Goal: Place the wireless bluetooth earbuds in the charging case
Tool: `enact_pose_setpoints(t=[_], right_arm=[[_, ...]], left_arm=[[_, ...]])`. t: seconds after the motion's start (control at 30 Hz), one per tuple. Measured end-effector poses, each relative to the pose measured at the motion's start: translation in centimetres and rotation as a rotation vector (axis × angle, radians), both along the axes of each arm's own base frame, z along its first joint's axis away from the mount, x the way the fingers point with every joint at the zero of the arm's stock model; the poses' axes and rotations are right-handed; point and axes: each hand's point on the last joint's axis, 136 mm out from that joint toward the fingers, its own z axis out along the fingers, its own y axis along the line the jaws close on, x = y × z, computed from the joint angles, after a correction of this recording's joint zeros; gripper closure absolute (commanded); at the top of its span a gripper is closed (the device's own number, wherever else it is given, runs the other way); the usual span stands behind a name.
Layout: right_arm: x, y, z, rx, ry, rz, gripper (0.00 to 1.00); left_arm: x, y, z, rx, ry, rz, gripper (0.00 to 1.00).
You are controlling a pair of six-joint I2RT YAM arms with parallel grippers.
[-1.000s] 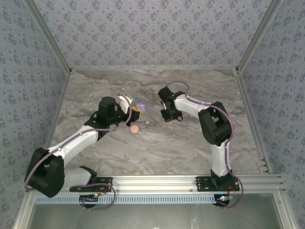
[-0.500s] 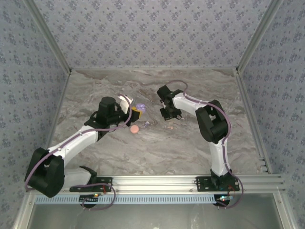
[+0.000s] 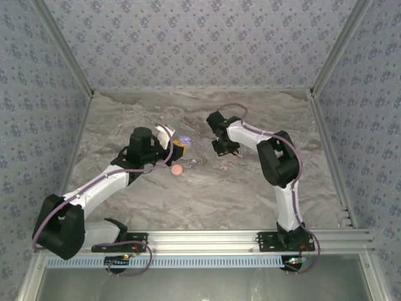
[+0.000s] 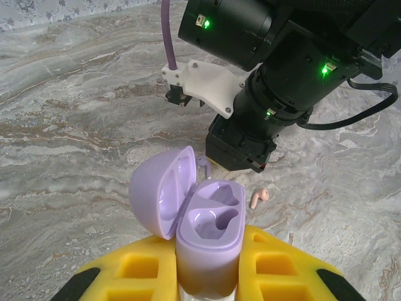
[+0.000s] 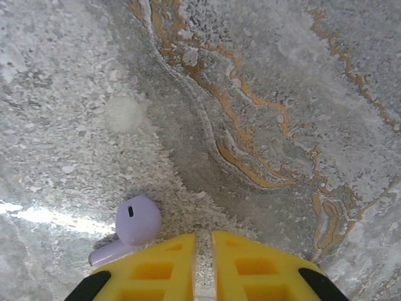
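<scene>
1. The right arm's black wrist housing [image 4: 276, 81] looms just behind the open lilac plastic case [image 4: 210, 216], crowding that side.
2. A small pink earbud [image 4: 259, 198] and a round pink case [image 3: 177, 170] lie near it.
3. The grey marbled desk [image 3: 125, 119] lies bare toward the far corners.

I count one lilac case [image 4: 210, 216], one pink case [image 3: 177, 170], one lilac earbud [image 5: 136, 221] and one pink earbud [image 4: 259, 198].

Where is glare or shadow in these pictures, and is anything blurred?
Right wrist view: bright glare streak on the table beside the sharp lilac earbud. Left wrist view: soft shine inside the open charging case. Top view: even light, no blur.
</scene>
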Motion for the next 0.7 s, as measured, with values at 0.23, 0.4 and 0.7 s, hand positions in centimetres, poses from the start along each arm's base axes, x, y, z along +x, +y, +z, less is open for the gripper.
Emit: enact_pose_setpoints(t=[0.23, 0.4, 0.7], right_arm=[[-0.8, 0.5, 2.5, 0.164, 0.004, -0.047, 0.55], [-0.3, 1.4, 3.3, 0.267, 0.005, -0.113, 0.50], [-0.1, 1.8, 1.6, 0.296, 0.058, -0.255, 0.54]], left_arm=[[-0.1, 0.0, -0.1, 0.004, 0.006, 0.000, 0.82], [-0.1, 0.1, -0.2, 0.006, 0.011, 0.000, 0.82], [-0.1, 0.1, -0.3, 0.007, 0.011, 0.000, 0.82]])
